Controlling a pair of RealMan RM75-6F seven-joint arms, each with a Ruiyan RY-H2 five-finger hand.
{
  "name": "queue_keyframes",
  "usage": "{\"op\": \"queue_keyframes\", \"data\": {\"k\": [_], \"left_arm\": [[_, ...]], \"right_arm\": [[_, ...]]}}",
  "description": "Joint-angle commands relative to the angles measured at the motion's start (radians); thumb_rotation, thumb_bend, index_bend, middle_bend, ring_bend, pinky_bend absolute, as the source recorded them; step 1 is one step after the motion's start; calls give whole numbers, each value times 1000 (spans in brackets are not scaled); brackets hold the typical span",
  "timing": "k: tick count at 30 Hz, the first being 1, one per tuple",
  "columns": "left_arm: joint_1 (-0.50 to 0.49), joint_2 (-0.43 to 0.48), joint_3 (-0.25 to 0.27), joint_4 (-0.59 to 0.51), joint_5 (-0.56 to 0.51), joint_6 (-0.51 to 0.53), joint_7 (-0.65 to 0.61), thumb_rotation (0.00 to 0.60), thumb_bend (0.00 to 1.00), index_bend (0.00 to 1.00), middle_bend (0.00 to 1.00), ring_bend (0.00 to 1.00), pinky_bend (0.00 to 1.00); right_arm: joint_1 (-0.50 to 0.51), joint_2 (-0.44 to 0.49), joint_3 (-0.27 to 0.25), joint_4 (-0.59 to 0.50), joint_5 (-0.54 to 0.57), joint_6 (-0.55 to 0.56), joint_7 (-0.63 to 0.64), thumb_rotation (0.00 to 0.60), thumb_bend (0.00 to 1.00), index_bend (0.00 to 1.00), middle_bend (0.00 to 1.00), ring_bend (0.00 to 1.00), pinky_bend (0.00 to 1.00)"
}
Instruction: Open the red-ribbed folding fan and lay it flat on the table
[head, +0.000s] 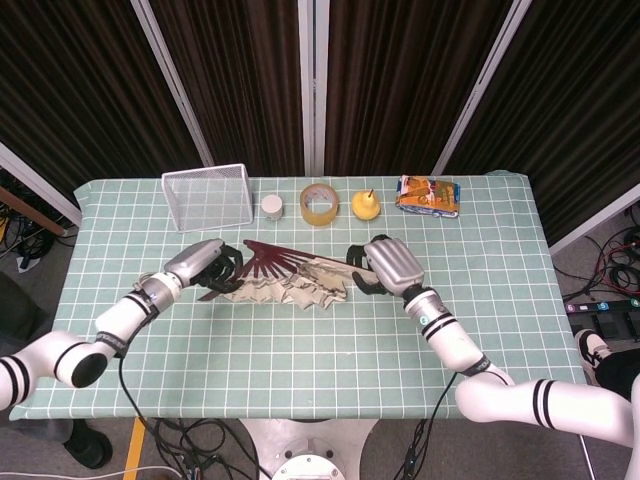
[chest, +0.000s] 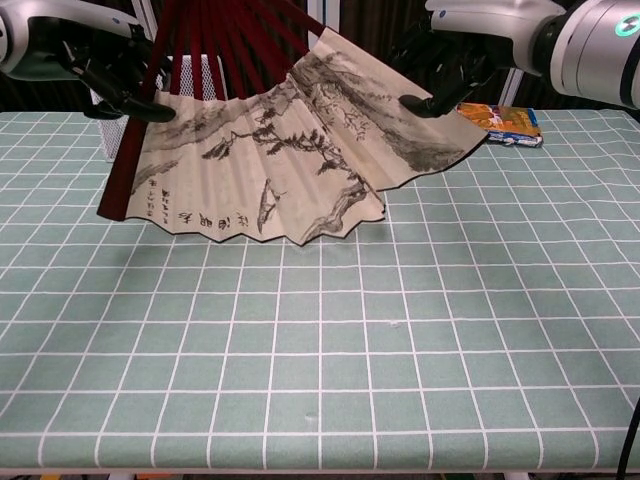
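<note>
The red-ribbed folding fan (chest: 280, 170) is spread wide, held above the table between both hands; its paper leaf shows ink landscape and writing, and its dark red ribs converge toward the top. In the head view the fan (head: 285, 282) stretches across the table's middle. My left hand (chest: 95, 62) grips the fan's left outer rib; the same left hand (head: 200, 265) shows at the fan's left end. My right hand (chest: 470, 40) pinches the right edge of the leaf, and the right hand (head: 385, 268) sits at the fan's right end.
A wire basket (head: 208, 196) stands at the back left. Along the back edge sit a small white jar (head: 272, 207), a tape roll (head: 319, 204), a yellow fruit (head: 366, 205) and a snack packet (head: 428, 195). Green gridded cloth covers the table (head: 300, 360).
</note>
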Motion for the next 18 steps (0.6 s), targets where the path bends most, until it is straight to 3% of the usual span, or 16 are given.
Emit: {"op": "queue_keyframes", "data": {"k": [1, 18], "left_arm": [[-41, 34, 49, -42, -151, 58, 167, 600, 474, 658, 786, 816, 821], [-122, 115, 109, -126, -412, 194, 510, 600, 475, 658, 800, 837, 826]], "right_arm": [[-6, 17, 2, -12, -18, 16, -14, 600, 628, 1000, 795, 571, 269], [-22, 94, -27, -91, -167, 163, -283, 600, 628, 1000, 792, 571, 268]]}}
